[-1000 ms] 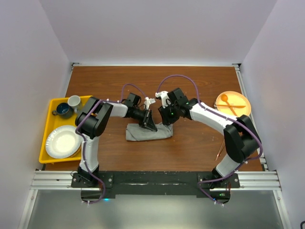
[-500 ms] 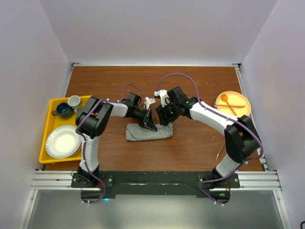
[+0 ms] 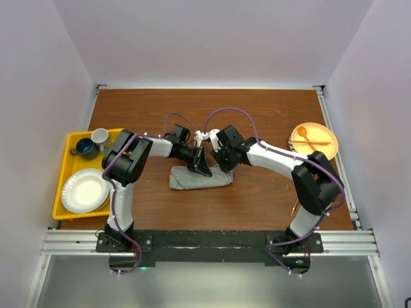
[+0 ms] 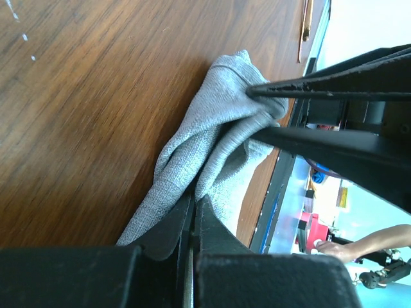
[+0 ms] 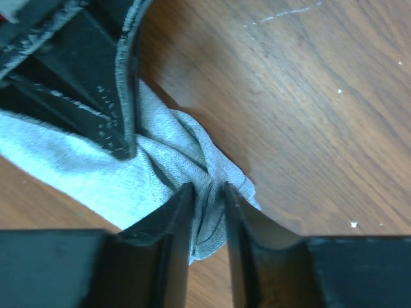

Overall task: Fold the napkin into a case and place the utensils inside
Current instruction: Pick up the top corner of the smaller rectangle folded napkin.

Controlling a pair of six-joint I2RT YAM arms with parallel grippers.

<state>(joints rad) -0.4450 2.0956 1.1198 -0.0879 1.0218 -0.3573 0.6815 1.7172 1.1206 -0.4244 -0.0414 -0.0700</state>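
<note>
The napkin [image 3: 192,180] is seen lying crumpled in a rough strip on the tabletop [image 3: 270,109], directly under both hands and not yet shaped into a flat case. The left hand [image 3: 200,167] is closed all the way. From its own wrist view its tips are seen pressed together on a fold at the near end of the cloth [image 4: 192,147].

The right hand [image 3: 222,164] is set just beside the left one, at the cloth's other end. Its fingers [image 5: 183,199] are drawn in to a narrow gap, and a bunched ridge of the napkin is pinched between them. From the left wrist, the right hand [image 4: 252,110] is seen facing the left hand's tips, with the cloth lying bunched between the two.

A copper utensil [image 3: 297,204] is left on the tabletop well apart from the right hand, on its outer side near that arm's base. An orange plate [image 3: 314,140] is found farther out beyond the right hand. Well away from the left hand, on its outer side, a yellow tray [image 3: 64,202] is placed, with a white plate [image 3: 85,191], a white cup [image 3: 99,136] and a dark blue mug [image 3: 83,147] in it.
</note>
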